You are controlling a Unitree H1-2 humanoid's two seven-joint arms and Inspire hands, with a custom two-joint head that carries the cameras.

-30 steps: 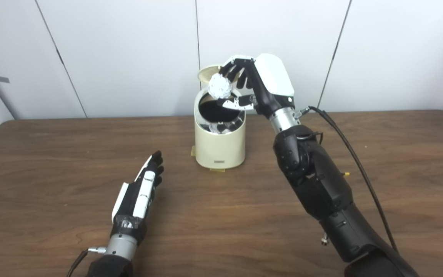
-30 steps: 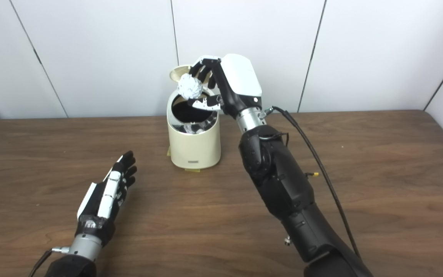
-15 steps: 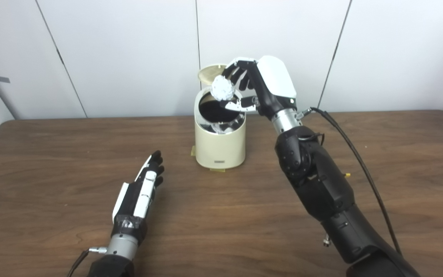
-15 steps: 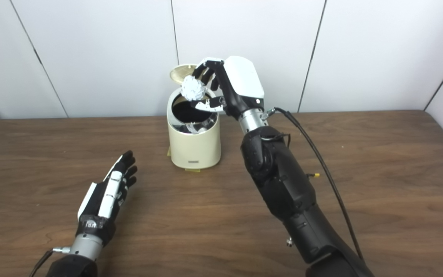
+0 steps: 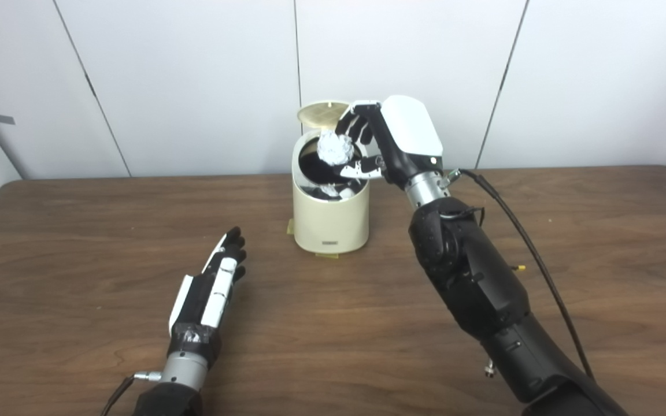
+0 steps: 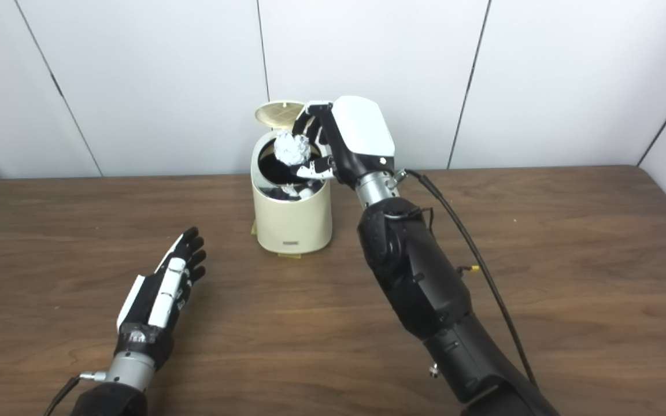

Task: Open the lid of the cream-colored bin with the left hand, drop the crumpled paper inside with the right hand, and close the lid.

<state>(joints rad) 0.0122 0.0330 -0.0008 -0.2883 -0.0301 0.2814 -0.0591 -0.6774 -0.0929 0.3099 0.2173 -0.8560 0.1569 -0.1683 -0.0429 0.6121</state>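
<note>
Holding the paper (image 5: 335,148) over the bin (image 5: 329,222) mouth, right hand (image 5: 388,138) has its fingers (image 5: 351,124) curled round the ball from above and behind, thumb under it. Paper sits at rim level, just inside the opening, not yet let go. It's a round crumpled wad, so no clear long axis.

Bin is cream, round, upright on the worktop (image 5: 78,231) near the back wall. Lid (image 5: 322,114) is tipped up at the back, hinged behind the mouth, underside facing forward. Inside is dark; the pale patches at the front are reflections in the shiny rim.

Left hand (image 5: 211,289) is held above the worktop well apart from the bin, nearer the front left, fingers straight and close together, pointing up toward the bin, holding nothing. A black cable (image 5: 532,248) runs from the right wrist down along the arm.
</note>
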